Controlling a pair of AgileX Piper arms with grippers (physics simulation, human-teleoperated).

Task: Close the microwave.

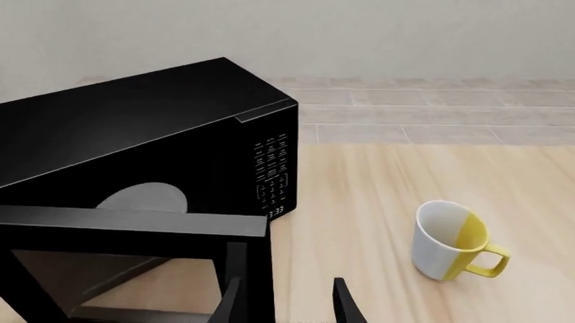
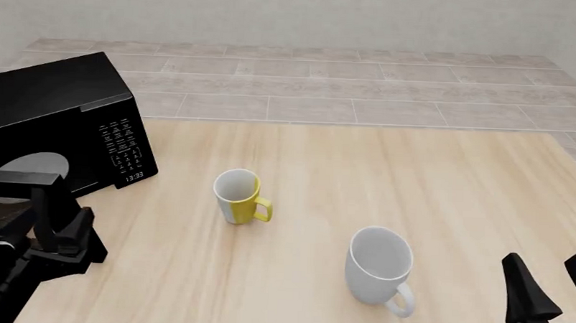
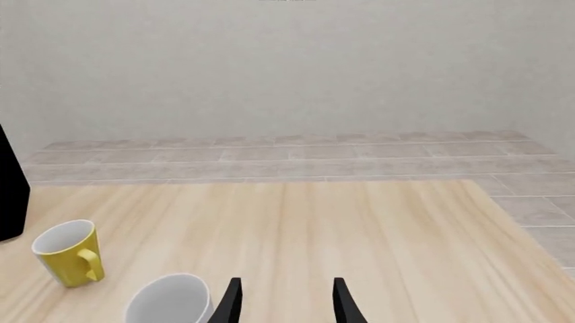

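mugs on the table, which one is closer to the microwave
The yellow-and-white mug, standing upright near the middle of the table. It is nearer the microwave than the plain white mug, which stands farther toward the right arm's side.

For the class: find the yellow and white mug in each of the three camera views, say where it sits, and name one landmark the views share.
Left wrist view: the yellow and white mug stands on the table, apart from the microwave.
Front view: the mug is near the table's middle, right of the microwave.
Right wrist view: the mug shows mostly yellow, beside the white mug.
Shared landmark: the microwave, only a black edge in the right wrist view.
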